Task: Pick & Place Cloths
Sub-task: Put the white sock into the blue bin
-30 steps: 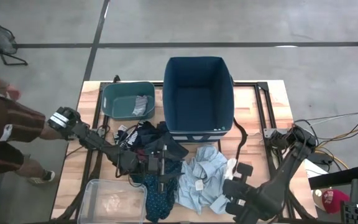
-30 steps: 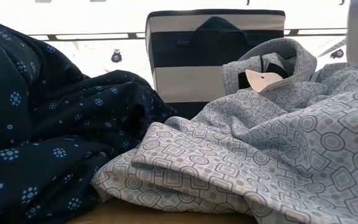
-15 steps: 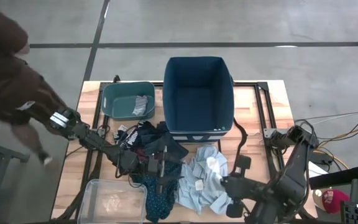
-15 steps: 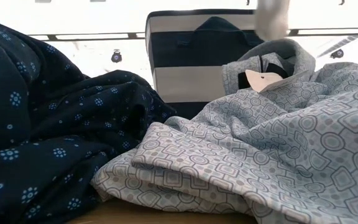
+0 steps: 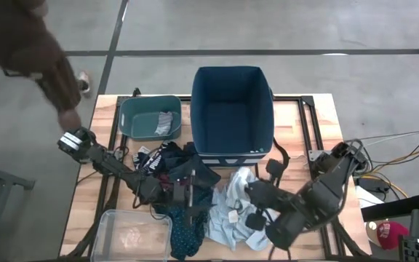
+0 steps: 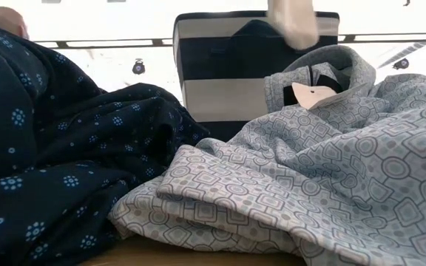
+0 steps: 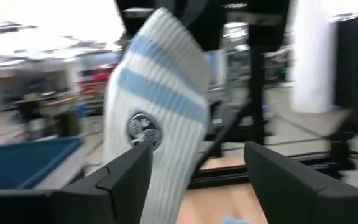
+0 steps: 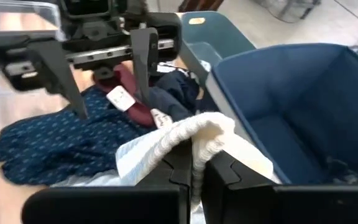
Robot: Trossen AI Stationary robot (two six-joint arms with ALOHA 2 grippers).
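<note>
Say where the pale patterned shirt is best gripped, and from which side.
Probably the shirt is best gripped at its collar, coming from above. The collar stands up as a ridge above the low, spread-out body, next to the paper tag, so two fingers can close across it.

A wooden counter (image 5: 308, 138) fills the middle of the frame, on a grey floor. At upper centre stands a large navy bin (image 5: 232, 109), open; just left of it sits a smaller teal bin (image 5: 150, 116) with a pale cloth inside. A clear plastic bin (image 5: 133, 234) lies at lower left. The cloths (image 5: 195, 189) are heaped at lower centre: dark pieces and a navy patterned one toward the left, a pale blue-grey one with paper tags toward the right. The left hand (image 5: 188, 195) hangs over the dark heap. The right hand (image 5: 255, 206) reaches in from lower right, over the pale cloth. A person in brown (image 5: 28, 40) shows at upper left.
</note>
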